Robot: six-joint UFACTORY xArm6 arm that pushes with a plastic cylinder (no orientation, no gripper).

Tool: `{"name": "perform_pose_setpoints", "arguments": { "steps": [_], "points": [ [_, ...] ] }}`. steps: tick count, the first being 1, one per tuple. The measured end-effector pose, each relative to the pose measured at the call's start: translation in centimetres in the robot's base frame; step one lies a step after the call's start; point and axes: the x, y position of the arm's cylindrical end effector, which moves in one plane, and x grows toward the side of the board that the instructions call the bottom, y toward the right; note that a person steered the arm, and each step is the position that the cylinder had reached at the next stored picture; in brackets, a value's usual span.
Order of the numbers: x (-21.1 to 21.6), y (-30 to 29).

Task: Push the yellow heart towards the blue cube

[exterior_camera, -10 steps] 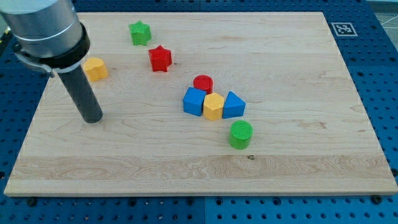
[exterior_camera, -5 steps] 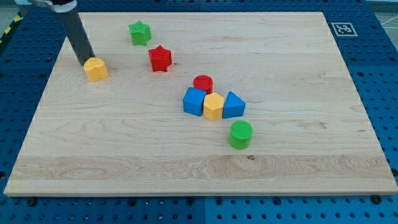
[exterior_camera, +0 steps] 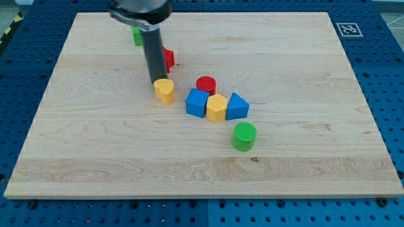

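Observation:
The yellow heart (exterior_camera: pixel 165 91) lies on the wooden board (exterior_camera: pixel 95 151) a little left of the blue cube (exterior_camera: pixel 197 103), with a small gap between them. My tip (exterior_camera: pixel 156 81) touches the heart's upper left side. The rod rises from there toward the view's top and hides part of the red star (exterior_camera: pixel 168 58) and most of the green star (exterior_camera: pixel 136 34).
A yellow hexagon (exterior_camera: pixel 216 108) sits right of the blue cube, with a blue triangular block (exterior_camera: pixel 237 106) beside it. A red cylinder (exterior_camera: pixel 206 84) stands just above the cube. A green cylinder (exterior_camera: pixel 244 136) lies below them.
My tip moved from the board's left up to the yellow heart, then pushed it right and down across the board to just left of the blue cube.

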Motion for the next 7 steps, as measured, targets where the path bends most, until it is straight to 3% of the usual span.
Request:
{"name": "perform_pose_setpoints", "arguments": {
  "steps": [7],
  "points": [
    [4.6, -0.9]
  ]
}}
